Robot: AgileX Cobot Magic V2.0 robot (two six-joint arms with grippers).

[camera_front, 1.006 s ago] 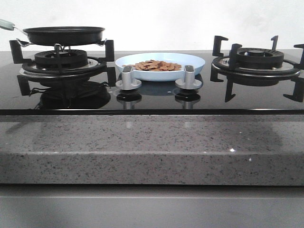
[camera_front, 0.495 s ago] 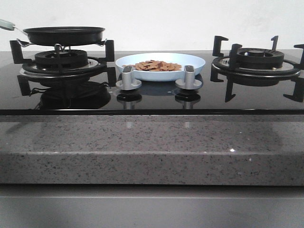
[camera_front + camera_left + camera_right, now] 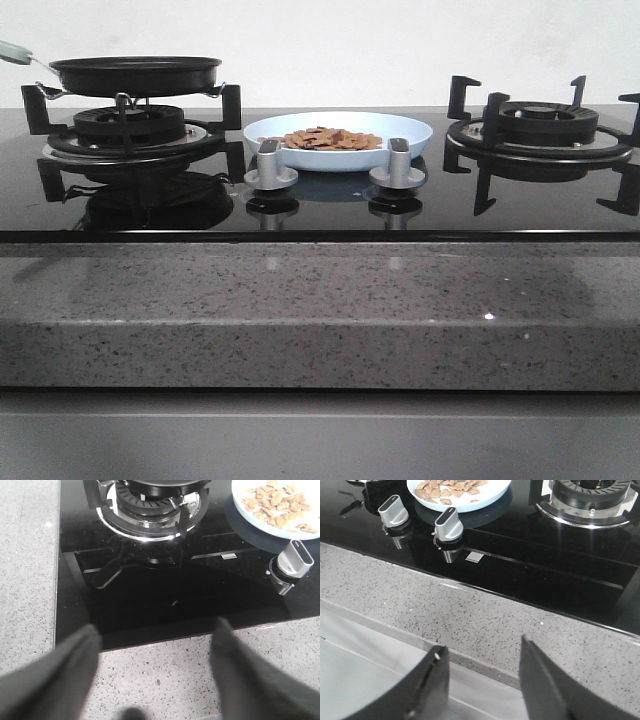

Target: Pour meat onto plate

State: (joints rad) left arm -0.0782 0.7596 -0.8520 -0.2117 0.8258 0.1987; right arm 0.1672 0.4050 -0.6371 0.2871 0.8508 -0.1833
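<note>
Nothing has moved since the earlier frames: I see the meat [image 3: 333,139] heaped on the plate [image 3: 405,128], the pan [image 3: 135,73] at its nine o'clock, and my left gripper [image 3: 155,667] and right gripper [image 3: 482,680] spread empty, so pouring looks finished.

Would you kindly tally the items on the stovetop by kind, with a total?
Burners: 2 (left, right)
Control knobs: 2 (left, right)
Frying pan: 1
Plate: 1, holding the heap of meat
Total: 6
</note>
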